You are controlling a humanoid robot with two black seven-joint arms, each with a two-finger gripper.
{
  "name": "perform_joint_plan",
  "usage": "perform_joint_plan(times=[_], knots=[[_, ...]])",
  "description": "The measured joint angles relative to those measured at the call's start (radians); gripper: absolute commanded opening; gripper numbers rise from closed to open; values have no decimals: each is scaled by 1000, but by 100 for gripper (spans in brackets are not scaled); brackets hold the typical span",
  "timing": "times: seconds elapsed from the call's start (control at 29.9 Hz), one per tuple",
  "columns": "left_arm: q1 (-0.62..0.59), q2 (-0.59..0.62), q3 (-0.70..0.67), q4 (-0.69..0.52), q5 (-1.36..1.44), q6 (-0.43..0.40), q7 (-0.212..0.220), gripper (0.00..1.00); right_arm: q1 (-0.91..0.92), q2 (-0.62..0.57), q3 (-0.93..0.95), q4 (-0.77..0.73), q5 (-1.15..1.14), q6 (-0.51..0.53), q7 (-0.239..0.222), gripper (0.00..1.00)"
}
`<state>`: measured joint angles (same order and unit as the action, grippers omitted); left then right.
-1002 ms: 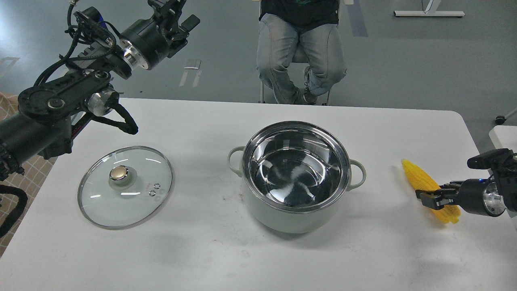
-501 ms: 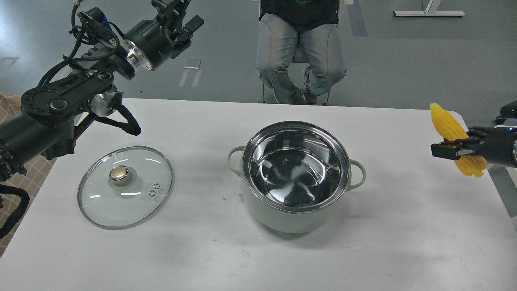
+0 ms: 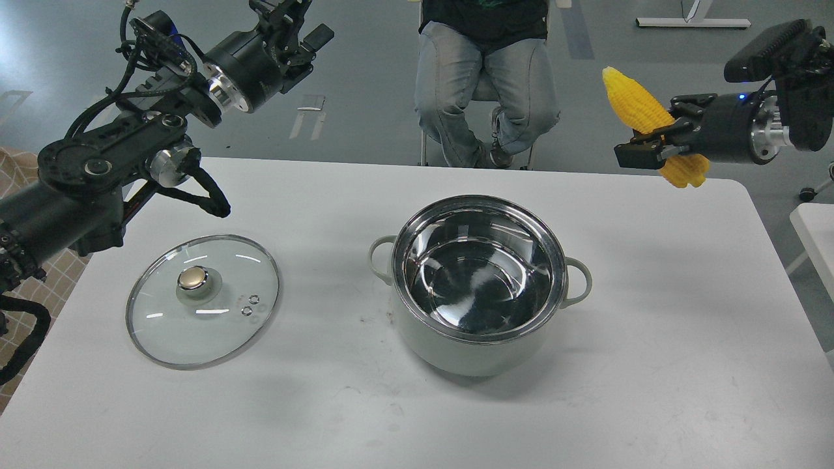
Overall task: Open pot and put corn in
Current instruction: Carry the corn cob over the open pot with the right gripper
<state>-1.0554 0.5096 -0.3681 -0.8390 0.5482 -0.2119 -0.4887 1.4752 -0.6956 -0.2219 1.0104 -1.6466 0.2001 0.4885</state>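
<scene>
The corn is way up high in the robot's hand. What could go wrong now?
The right gripper pinches the corn only near its middle, with both ends sticking out, so the cob might twist or slip loose. It is off to the right of the open pot, so if it slipped now it would probably miss. Let go from high up, it could also bounce off the shiny steel rim.

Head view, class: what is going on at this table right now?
A two-armed robot is loading a pot. Its right gripper is shut on the corn, holding it in the air at the table's far right, not over the pot. The pot stands open and empty mid-table. The glass lid lies flat on the white table to the pot's left. The left gripper is raised at the far left, holding nothing visible. A seated person is beyond the table.
</scene>
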Motion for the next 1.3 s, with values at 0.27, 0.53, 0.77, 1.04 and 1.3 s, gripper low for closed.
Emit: perform_joint_plan(times=[0.27,0.53,0.77,1.04,1.3], knots=[[-1,-3,0,0,0,0,0,94,88,120,-108,75,2,1,0,0],[-1,-15,-1,0,-1,0,0,94,118,245,-183,125,2,1,0,0],[-1,-18,-1,-2,-1,0,0,94,114,357,-195,96,20,1,0,0],[-3,-20,-1,-14,-2,0,0,94,97,446,-233,56,27,1,0,0],[-3,-19,-1,-16,-2,0,0,94,49,475,-263,51,27,1,0,0]])
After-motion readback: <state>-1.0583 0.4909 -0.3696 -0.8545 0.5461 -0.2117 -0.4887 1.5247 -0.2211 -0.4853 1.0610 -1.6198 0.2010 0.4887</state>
